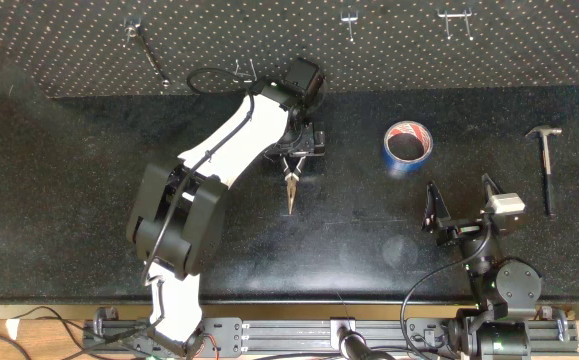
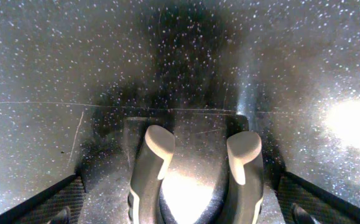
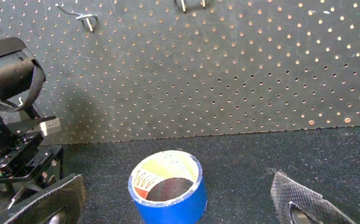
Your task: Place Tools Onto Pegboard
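Grey-handled pliers [image 1: 290, 188] lie on the dark table just below the pegboard [image 1: 269, 40], tip pointing toward the table's front. My left gripper [image 1: 293, 158] is down over the handles. In the left wrist view both handles [image 2: 155, 162] lie between my left gripper's [image 2: 180, 186] open fingers, with a gap on each side. My right gripper [image 1: 459, 205] stands open at the right, near the front. A blue tape roll [image 3: 167, 183] sits ahead of it, between the lines of its fingers [image 3: 49, 199]. A hammer [image 1: 546, 165] lies at the far right. A wrench [image 1: 150, 52] hangs on the pegboard.
Bare metal hooks [image 1: 349, 20] [image 1: 455, 20] stick out of the pegboard at upper right, and another hook [image 1: 245, 70] sits just above the left gripper. The blue tape roll [image 1: 407, 146] lies between pliers and hammer.
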`<state>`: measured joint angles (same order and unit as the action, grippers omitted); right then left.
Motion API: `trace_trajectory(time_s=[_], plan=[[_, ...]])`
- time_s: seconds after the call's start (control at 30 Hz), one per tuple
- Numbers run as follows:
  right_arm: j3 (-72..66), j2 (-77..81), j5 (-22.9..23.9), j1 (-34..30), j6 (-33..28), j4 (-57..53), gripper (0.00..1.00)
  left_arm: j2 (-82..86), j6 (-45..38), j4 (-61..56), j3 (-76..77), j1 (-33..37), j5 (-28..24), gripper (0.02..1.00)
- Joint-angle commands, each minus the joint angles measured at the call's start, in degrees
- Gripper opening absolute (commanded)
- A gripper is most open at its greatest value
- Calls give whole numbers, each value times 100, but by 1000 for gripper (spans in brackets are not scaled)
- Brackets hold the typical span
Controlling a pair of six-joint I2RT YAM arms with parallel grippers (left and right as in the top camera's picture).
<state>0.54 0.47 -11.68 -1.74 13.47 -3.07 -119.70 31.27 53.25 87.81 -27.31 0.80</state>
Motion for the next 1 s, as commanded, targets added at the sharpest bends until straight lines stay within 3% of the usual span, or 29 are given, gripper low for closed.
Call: trace_trajectory(time_s=[0.03,0.3,0.47,0.57,0.73,1.0], plan=[[-26,-39,11,44,87,-11,978,-251,-4,-15,28,-13,-116,996],[-26,-39,11,44,87,-13,978,-251,-4,-13,26,-13,-136,998],[-26,-39,11,44,87,-13,978,-251,-7,-11,26,-13,-149,704],[-26,-39,11,44,87,-11,978,-251,-7,-13,26,-13,-149,619],[-26,-39,11,44,87,-11,978,-251,-7,-15,26,-13,-149,544],[-26,-39,11,44,87,-11,978,-251,-9,-15,26,-13,-149,520]])
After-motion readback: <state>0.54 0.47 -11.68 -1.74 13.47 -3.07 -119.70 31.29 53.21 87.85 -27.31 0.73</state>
